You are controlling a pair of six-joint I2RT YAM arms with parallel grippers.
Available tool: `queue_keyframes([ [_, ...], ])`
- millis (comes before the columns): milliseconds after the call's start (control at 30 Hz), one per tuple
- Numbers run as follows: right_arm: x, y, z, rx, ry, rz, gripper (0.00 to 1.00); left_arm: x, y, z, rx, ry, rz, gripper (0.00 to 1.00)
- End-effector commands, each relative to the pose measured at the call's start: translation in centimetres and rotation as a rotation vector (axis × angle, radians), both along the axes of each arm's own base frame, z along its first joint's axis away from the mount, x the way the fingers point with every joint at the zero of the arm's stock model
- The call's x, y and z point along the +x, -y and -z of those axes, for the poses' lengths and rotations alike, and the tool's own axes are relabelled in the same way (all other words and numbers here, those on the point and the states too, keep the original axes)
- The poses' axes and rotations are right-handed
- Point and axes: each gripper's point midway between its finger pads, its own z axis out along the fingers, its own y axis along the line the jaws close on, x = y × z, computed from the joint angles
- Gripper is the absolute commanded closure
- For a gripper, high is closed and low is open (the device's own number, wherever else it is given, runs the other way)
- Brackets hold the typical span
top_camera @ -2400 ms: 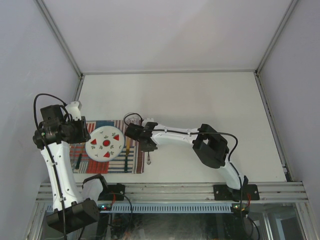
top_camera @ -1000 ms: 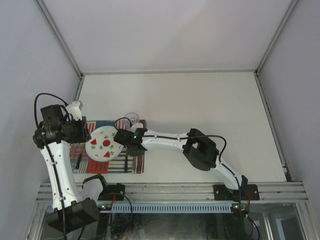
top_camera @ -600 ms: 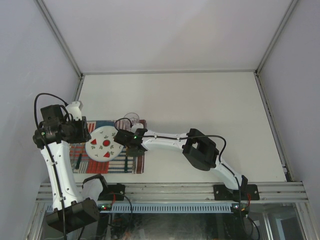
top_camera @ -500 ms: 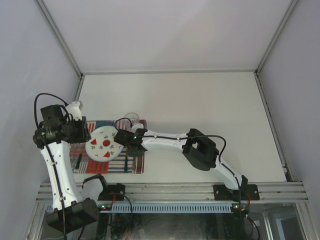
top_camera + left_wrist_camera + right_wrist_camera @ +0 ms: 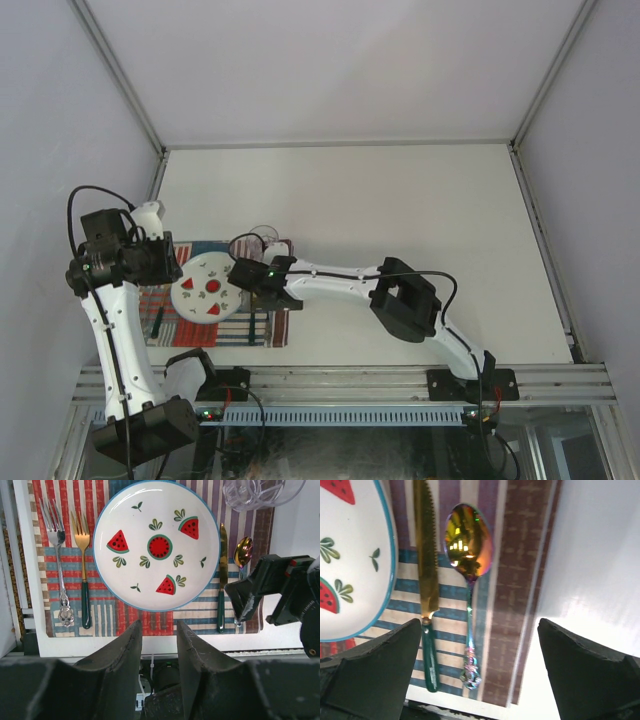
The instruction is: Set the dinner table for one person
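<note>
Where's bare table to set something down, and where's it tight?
Free: dinner table right of the placemat to the right rail, and the whole far half. Tight: the placemat, packed with plate, two forks, knife, spoon, glass; right arm crosses near strip.

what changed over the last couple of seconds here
The right end effector carried the spoon left, from just beyond the placemat's edge onto it, laid it right of the knife, then opened and let go. The left end effector, plate, forks and glass stayed put.
</note>
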Motion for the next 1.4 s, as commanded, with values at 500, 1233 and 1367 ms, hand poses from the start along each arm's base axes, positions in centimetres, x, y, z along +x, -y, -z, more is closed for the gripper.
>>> queue_keyframes([
  [500, 8.8, 18.1, -25.8, -0.261, 0.629, 0.010, 0.00, 8.1, -4.6, -12.5, 0.158, 0.596, -0.195, 0.53],
  [1233, 6.3, 38.5, -18.9, -0.208, 0.945, 0.141, 0.00, 12.1, -2.6, 1.1, -0.083, 0.562, -0.161, 0.70],
  [1367, 5.2, 41.1, -17.6, -0.200, 0.992, 0.268, 0.00, 9.8, -2.9, 3.7, 0.020, 0.658, -0.175, 0.72],
])
